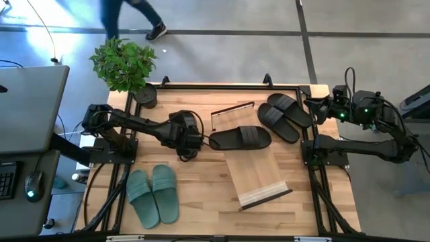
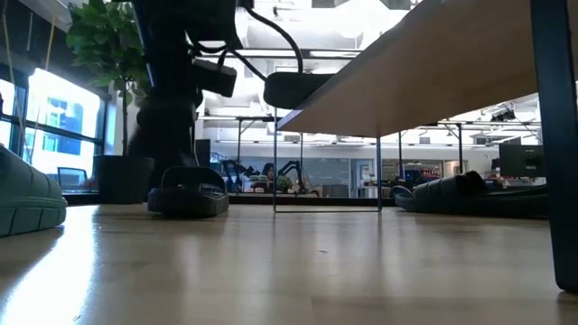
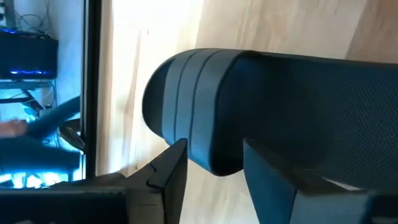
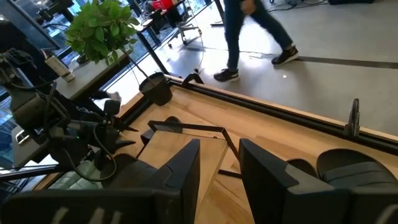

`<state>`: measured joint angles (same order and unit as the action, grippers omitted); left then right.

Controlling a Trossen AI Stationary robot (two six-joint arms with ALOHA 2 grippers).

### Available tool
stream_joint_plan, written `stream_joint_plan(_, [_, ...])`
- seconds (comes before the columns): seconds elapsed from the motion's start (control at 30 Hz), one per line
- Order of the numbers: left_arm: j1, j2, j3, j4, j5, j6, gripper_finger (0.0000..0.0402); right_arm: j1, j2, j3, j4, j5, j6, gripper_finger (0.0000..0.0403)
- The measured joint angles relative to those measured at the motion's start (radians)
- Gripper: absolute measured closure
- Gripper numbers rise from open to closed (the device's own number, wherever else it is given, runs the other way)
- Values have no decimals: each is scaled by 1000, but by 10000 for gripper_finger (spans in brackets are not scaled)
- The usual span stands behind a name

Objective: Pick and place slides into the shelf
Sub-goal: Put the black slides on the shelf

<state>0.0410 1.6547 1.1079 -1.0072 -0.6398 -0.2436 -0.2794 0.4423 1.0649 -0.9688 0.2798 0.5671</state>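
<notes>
One black slide (image 1: 240, 138) lies crosswise on the raised end of the shelf (image 1: 259, 176), and its left end (image 2: 298, 90) juts past the plank. My left gripper (image 1: 200, 141) slants down over a black slide left of the shelf, its fingers apart, with the slide's strap and side right before them. That black slide (image 2: 188, 194) sits flat on the table under my left arm. Two black slides (image 1: 285, 115) lie at the far right. The green pair (image 1: 153, 193) lies at the near left. My right gripper (image 4: 219, 168) hangs open and raised at the table's right side. My left gripper has its fingertips (image 3: 177, 155) over the black slide left of the shelf, coming from the table's left and slanting down. Whether they touch it, I cannot tell. Another slide rests on the shelf's plank.
A potted plant (image 1: 124, 64) stands at the table's far left corner. Black rails (image 1: 222, 86) frame the table. Bare wood (image 1: 201, 202) lies between the green pair and the shelf. A person walks past beyond the far edge (image 4: 249, 37).
</notes>
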Motion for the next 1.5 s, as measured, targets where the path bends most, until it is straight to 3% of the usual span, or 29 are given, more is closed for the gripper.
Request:
stream_joint_plan(0.3, [-2,-41,2,-39,43,-1,204,0,0,0,-23,0,0,299])
stream_joint_plan(0.53, [-1,-170,3,-69,-43,-49,181,0,0,0,-45,0,0,299])
stream_joint_plan(0.7, [-1,-188,0,-52,-60,-47,180,0,0,0,-45,1,-8,299])
stream_joint_plan(1.1, [-2,-227,-201,200,29,-76,181,0,0,0,-45,1,-7,299])
stream_joint_plan(1.5, [-2,-221,-361,366,-27,-78,181,0,0,0,-44,8,4,299])
